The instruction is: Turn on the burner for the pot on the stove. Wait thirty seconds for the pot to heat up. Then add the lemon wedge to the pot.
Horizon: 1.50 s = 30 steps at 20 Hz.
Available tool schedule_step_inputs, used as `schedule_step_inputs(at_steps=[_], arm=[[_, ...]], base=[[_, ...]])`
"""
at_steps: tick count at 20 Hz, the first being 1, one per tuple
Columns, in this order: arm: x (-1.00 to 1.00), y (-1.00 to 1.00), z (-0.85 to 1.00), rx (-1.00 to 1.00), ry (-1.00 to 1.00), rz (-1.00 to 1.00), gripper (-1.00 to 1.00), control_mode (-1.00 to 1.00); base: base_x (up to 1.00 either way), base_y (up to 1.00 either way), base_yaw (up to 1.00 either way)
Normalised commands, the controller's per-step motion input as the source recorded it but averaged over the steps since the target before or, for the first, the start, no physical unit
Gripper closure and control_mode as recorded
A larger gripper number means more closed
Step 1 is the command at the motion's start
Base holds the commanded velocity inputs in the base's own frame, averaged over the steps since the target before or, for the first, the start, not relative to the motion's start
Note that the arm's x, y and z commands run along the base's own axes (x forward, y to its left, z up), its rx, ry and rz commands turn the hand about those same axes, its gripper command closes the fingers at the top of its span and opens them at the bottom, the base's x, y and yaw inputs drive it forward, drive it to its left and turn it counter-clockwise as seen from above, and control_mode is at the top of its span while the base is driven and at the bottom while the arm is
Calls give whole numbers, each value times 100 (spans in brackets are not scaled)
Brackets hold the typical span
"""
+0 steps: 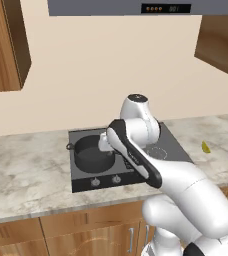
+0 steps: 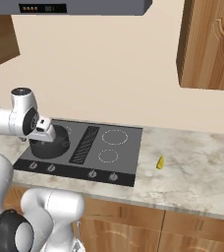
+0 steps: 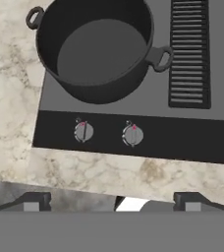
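Dark finger tips of the gripper (image 3: 112,204) stand spread wide apart and hold nothing, hovering over the marble counter (image 3: 133,172) just off the stove's (image 3: 182,135) front edge. Beyond sit two knobs (image 3: 83,131), then the pot (image 3: 97,49) by the ribbed grille (image 3: 188,54). Over to the right, the lemon wedge (image 2: 160,162) lies on open counter, well apart from the cooktop.

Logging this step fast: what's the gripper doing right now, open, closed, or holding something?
Gripper: open, holding nothing; the fingertips stand wide apart above the counter edge, in front of the stove knobs.
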Motion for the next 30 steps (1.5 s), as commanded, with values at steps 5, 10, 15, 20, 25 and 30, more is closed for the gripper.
schedule_step_inputs(at_steps=[5, 10, 15, 20, 25, 30], arm=[[1, 41, -66, -3, 0, 0, -100, -100], [18, 30, -54, 0, -5, 0, -100, -100], [21, 18, -48, 0, -2, 0, -100, -100], [14, 12, -46, 0, 0, 0, -100, -100], [26, 25, -39, -1, 0, -3, -100, -100], [34, 19, -23, -3, 0, -3, -100, -100]], base=[[0, 0, 0], [0, 0, 0], [0, 0, 0], [0, 0, 0], [0, 0, 0], [0, 0, 0]])
